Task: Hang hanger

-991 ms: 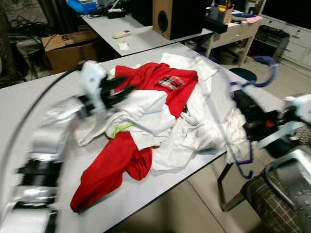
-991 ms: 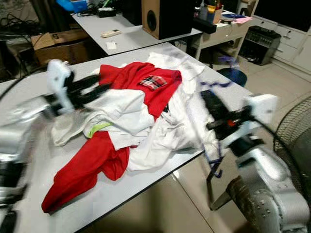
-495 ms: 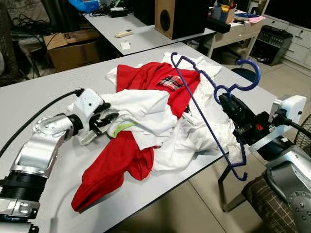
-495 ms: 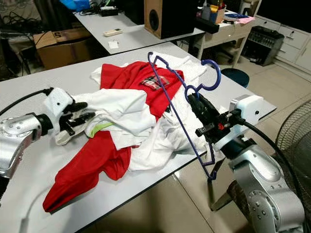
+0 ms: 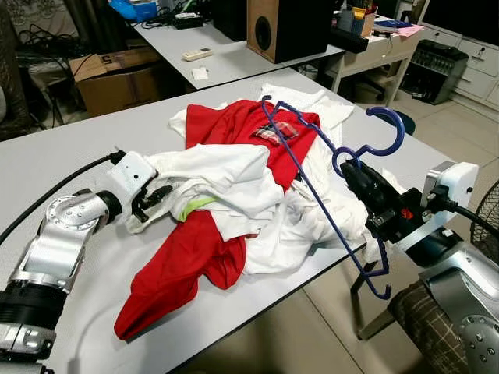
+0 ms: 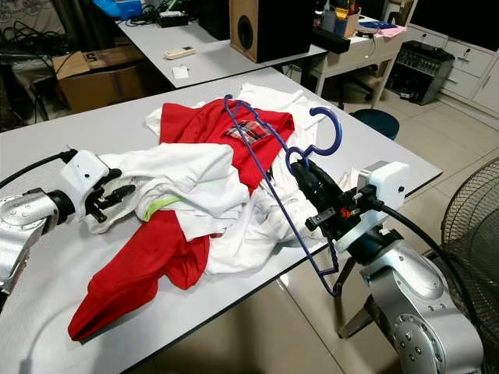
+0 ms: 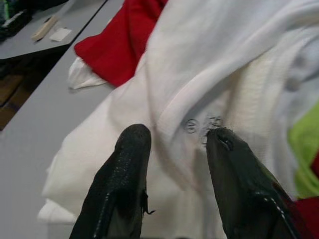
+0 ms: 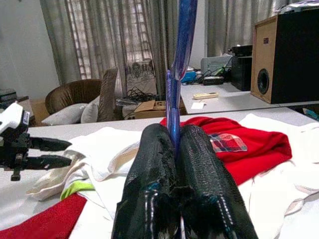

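Here the right pincer (image 6: 300, 173) grips a blue hanger (image 6: 269, 167) above heaped clothes (image 6: 226, 183); the left pincer (image 5: 160, 199), narrowly open, must next seize white cloth (image 7: 199, 84).

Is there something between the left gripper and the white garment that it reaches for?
Nothing visible does. The left gripper is open, its fingers already against the white garment at the pile's edge. The right gripper holds the blue hanger above the clothes.
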`<state>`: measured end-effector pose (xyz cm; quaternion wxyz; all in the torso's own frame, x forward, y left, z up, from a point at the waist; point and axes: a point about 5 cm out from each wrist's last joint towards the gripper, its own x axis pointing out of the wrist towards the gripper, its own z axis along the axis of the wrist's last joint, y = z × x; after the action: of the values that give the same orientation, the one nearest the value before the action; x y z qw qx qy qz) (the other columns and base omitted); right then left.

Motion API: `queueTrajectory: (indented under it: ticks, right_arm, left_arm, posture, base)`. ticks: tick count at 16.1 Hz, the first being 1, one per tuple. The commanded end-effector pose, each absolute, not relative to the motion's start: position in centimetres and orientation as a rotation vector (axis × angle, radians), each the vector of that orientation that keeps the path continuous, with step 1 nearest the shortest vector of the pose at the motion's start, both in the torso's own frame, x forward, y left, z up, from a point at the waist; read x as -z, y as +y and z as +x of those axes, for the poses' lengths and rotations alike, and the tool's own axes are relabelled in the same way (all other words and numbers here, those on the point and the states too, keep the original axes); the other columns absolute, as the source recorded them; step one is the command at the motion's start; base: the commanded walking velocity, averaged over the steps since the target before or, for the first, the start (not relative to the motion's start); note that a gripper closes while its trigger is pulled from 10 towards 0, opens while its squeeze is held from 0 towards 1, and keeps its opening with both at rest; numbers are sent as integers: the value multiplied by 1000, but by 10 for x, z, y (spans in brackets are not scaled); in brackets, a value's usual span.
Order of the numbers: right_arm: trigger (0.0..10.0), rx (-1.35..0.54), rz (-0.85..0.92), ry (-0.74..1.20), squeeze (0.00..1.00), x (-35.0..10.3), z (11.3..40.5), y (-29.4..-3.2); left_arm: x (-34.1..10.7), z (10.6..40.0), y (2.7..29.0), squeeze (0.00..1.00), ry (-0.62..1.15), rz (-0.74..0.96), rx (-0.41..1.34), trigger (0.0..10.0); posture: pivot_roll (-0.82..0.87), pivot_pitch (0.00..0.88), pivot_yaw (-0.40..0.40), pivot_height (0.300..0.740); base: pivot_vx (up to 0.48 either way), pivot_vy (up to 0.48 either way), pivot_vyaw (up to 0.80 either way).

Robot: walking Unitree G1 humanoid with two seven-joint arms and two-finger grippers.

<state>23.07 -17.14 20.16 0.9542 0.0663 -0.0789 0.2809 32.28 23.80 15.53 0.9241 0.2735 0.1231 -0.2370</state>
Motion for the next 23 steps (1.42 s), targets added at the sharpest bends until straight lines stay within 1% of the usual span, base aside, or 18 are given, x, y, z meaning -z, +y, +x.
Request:
queueTrajectory:
  ticks: [1, 2, 3, 4, 5, 12, 14, 17, 19, 20, 21, 23]
  right_arm:
    - [10000, -589, 120, -177, 0, -207, 230, -171]
    - [10000, -594, 117, -176, 0, -207, 230, -170]
    - [10000, -598, 116, -176, 0, -207, 231, -170]
    - [10000, -603, 116, -176, 0, -207, 231, -170]
    - [10000, -612, 113, -173, 0, -207, 231, -169]
    - [10000, -666, 115, -148, 0, -203, 229, -165]
    - [10000, -715, 111, -127, 0, -201, 226, -163]
    - [10000, -851, 82, -85, 0, -201, 217, -163]
    - [10000, -982, 17, -10, 0, -200, 208, -169]
    - [10000, -1005, 4, 8, 0, -199, 206, -170]
    - [10000, -1048, -26, 50, 0, -198, 206, -172]
    - [10000, -1057, -50, 58, 0, -198, 210, -173]
  left_arm:
    - [-160, 327, 237, 0, 233, 585, 471, 10000]
    - [-161, 328, 235, 0, 218, 558, 470, 10000]
    - [-162, 329, 234, 0, 203, 537, 469, 6314]
    - [-163, 329, 233, 0, 190, 537, 468, 1647]
    - [-163, 330, 232, 0, 173, 519, 467, 0]
    - [-158, 331, 235, 0, 180, 526, 453, 0]
    - [-160, 332, 230, 0, 170, 496, 475, 0]
    - [-168, 334, 223, 0, 143, 463, 506, 0]
    - [-185, 341, 221, 0, 107, 492, 504, 0]
    - [-189, 342, 221, 0, 104, 497, 508, 0]
    - [-202, 343, 219, 0, 91, 528, 528, 0]
    - [-217, 344, 215, 0, 68, 543, 547, 0]
  posture:
    - [-16, 0, 29, 740]
    - [-19, 0, 24, 740]
    - [-19, 0, 24, 740]
    - [-19, 0, 24, 740]
    - [-19, 0, 18, 740]
    - [-22, 0, 14, 740]
    - [-22, 0, 14, 740]
    - [-18, 0, 5, 740]
    - [-14, 0, -3, 740]
    - [-14, 0, -3, 740]
    - [-13, 0, -7, 740]
    - [-9, 0, -10, 740]
  base:
    - [0, 0, 0]
    - [0, 0, 0]
    - [0, 0, 0]
    - [0, 0, 0]
    - [0, 0, 0]
    - [0, 0, 0]
    - [0, 0, 0]
    - [0, 0, 0]
    - [0, 0, 0]
    - [0, 0, 0]
    - [0, 0, 0]
    - [0, 0, 0]
